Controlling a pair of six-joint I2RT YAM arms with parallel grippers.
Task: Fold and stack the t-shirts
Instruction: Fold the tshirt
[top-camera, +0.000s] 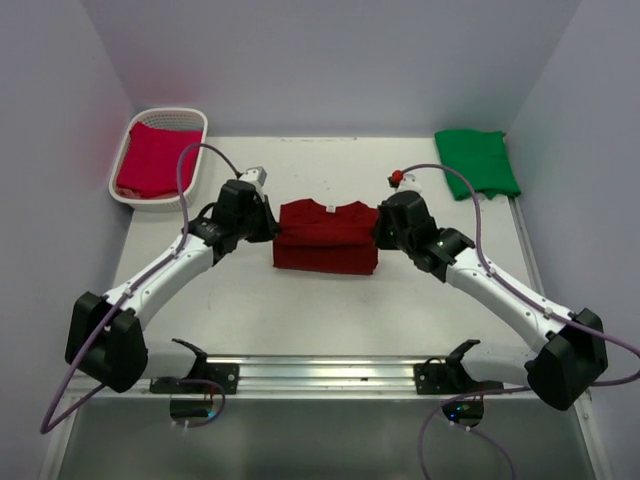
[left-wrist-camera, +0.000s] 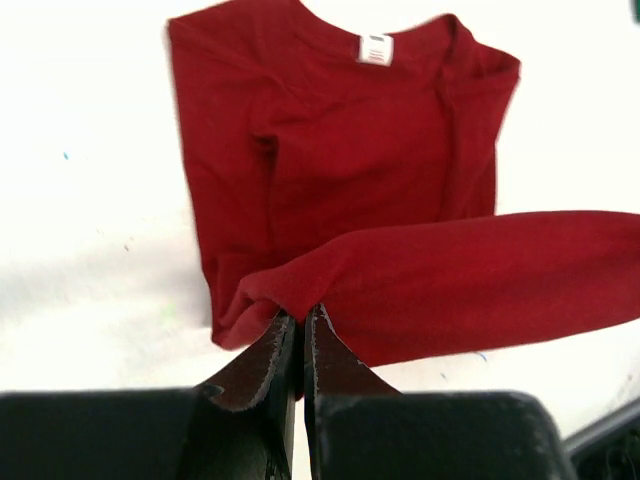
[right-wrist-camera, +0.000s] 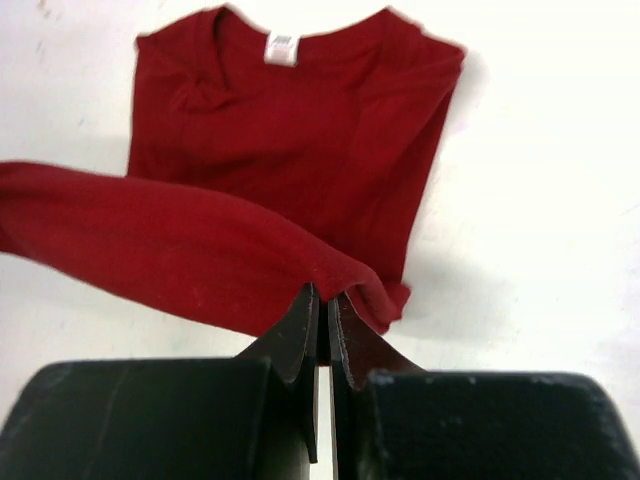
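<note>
The white worktop (top-camera: 320, 310) fills the middle of the top view, with the two arms reaching in from the lower corners toward its centre.

The maroon tee (top-camera: 326, 240) lies at the centre of the frame, collar toward the top. Its upper part rests flat with the sleeves folded in. Its lower part is raised as a band of cloth stretched from side to side across the body.

The basket (top-camera: 170, 113) sits in the upper left, at the worktop's far corner, and holds the crimson tee (top-camera: 155, 160), which is bunched inside it. The green tee (top-camera: 478, 162) lies folded in the upper right, well apart from the others.

The left hand (left-wrist-camera: 300, 315) is at the left end of the raised band, its jaws nearly together and pinching a fold of the maroon cloth. The right hand (right-wrist-camera: 322, 295) grips the band's right end in the same way, its jaws tight on the cloth.

A small white label (left-wrist-camera: 375, 48) shows inside the collar.
</note>
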